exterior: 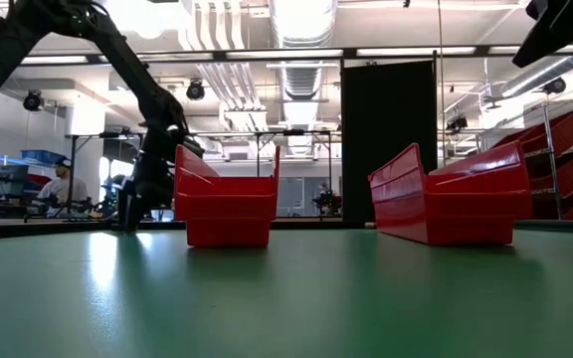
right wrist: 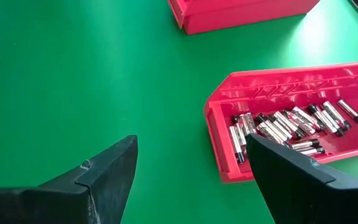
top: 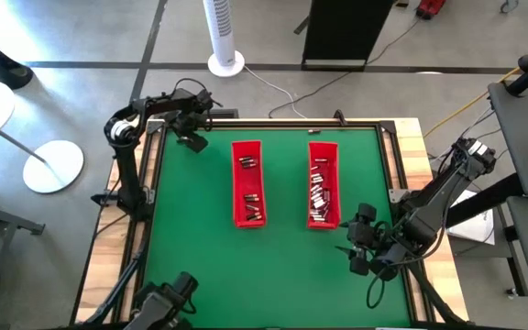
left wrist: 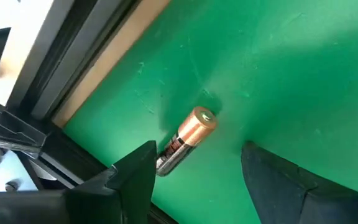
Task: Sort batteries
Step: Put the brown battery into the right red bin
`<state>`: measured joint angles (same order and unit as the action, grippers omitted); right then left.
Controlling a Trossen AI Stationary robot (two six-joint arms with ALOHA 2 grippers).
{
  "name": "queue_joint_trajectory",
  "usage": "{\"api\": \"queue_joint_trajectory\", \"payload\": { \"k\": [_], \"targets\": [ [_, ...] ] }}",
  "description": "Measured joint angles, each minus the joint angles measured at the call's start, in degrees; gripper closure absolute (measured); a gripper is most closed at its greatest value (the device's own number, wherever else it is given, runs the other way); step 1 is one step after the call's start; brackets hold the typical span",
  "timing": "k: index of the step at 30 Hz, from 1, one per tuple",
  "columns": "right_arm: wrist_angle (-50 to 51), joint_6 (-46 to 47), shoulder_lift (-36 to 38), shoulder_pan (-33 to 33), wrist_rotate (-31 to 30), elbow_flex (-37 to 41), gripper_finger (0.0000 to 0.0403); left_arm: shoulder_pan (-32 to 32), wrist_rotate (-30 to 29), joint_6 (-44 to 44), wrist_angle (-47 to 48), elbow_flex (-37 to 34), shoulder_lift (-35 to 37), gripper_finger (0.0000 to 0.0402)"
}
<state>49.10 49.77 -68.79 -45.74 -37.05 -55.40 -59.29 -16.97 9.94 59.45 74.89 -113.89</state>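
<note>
**Loose battery under the left gripper, near the mat's edge**

The green mat (top: pixel 273 266) carries two red trays. The right tray (top: pixel 323 183), just ahead of the right gripper (top: pixel 363 246), holds a dense heap of batteries (right wrist: pixel 284 127); the left tray (top: pixel 249 181), off to the side of the left gripper (top: pixel 192 139), holds only a few. The right gripper waits with its jaws spread wide and nothing between them. The left gripper hovers low at the mat's far corner, jaws apart, over a single copper-topped battery (left wrist: pixel 184 138) lying on the mat between its fingers, not gripped.

The risk is a roll: the cell is round and lies close to the wooden table border (left wrist: pixel 114 59). If one finger touches it first, or the jaws close off-centre, it could skid toward the frame or pivot out of the grip. A pinch near its end might also tip it.
</note>
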Motion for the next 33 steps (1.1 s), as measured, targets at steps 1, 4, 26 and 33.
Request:
{"api": "queue_joint_trajectory", "payload": {
  "k": [1,4,26,33],
  "targets": [
    [0.1,-0.1,0.0,0.0,0.0,0.0,0.0108,0.0,0.0,0.1,-0.1,-0.1,-0.1,0.019],
    [0.1,-0.1,0.0,0.0,0.0,-0.1,0.0111,-0.1,0.4,0.7,-0.2,-0.3,-0.4,0.0206],
    [-0.1,0.6,0.0,0.0,0.0,-0.2,0.0122,1.5,8.1,0.4,1.0,-0.8,-0.2,0.037],
    [-0.1,0.0,0.0,0.0,0.0,-0.2,0.0133,4.3,16.7,0.5,1.4,-1.1,2.6,0.0375]
  ]
}}
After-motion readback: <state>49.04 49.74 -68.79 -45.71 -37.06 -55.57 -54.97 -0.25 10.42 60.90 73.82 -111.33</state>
